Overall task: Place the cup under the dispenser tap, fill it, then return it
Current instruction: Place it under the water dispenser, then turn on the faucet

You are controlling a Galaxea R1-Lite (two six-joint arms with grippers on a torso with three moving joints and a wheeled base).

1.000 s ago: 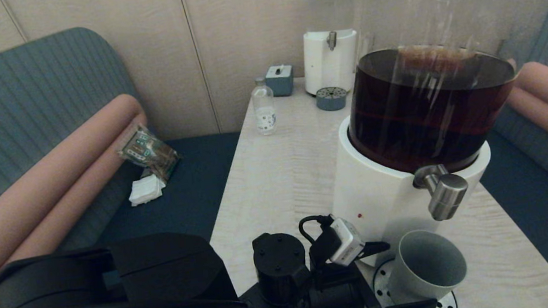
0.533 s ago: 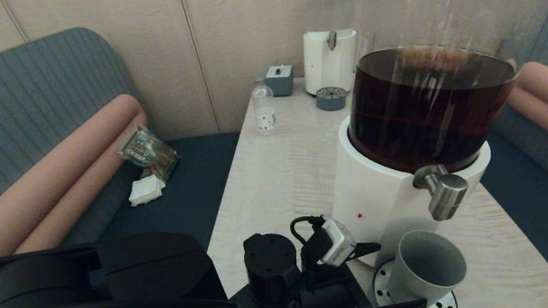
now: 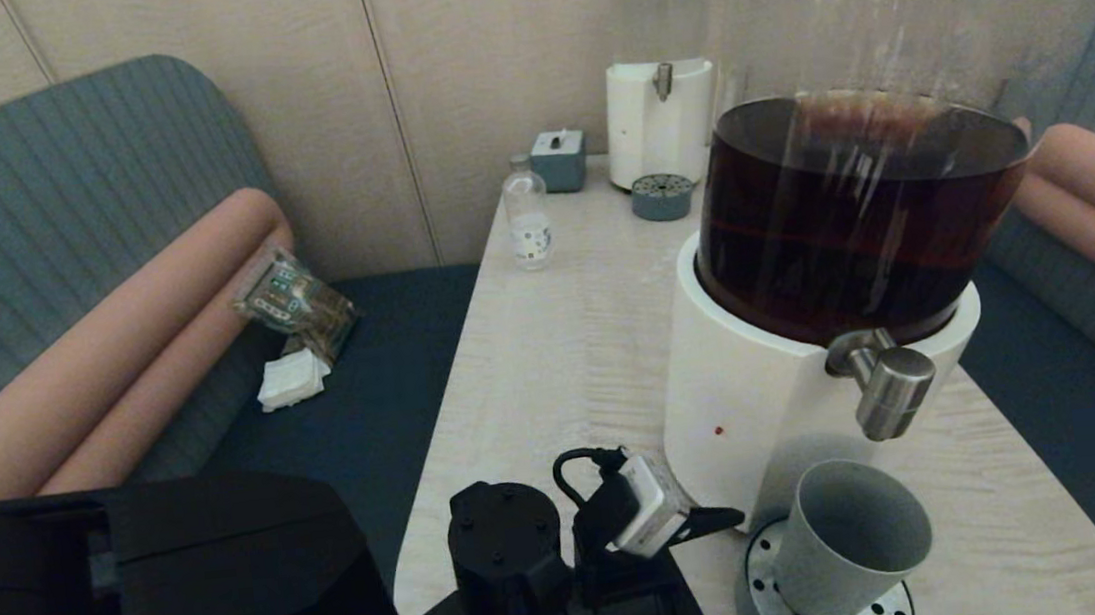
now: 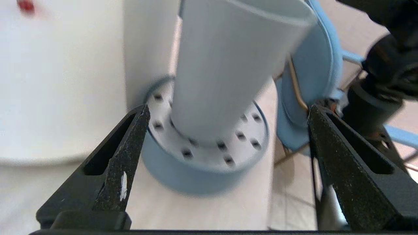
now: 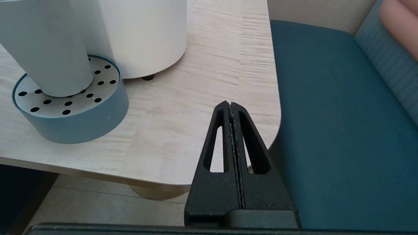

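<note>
A grey cup [image 3: 853, 539] stands on the perforated drip tray [image 3: 883, 612] directly beneath the steel dispenser tap [image 3: 889, 391], positioned to catch the dark brew, while the left gripper [image 4: 225, 114], spread wide and empty, flanks it from the near left.

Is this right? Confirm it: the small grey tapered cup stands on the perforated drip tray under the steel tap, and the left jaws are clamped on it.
Not quite. The small grey tapered cup does stand on the perforated drip tray under the steel tap, but the left gripper is not clamped: the left wrist view shows its jaws spread wide, clear of the cup.
</note>
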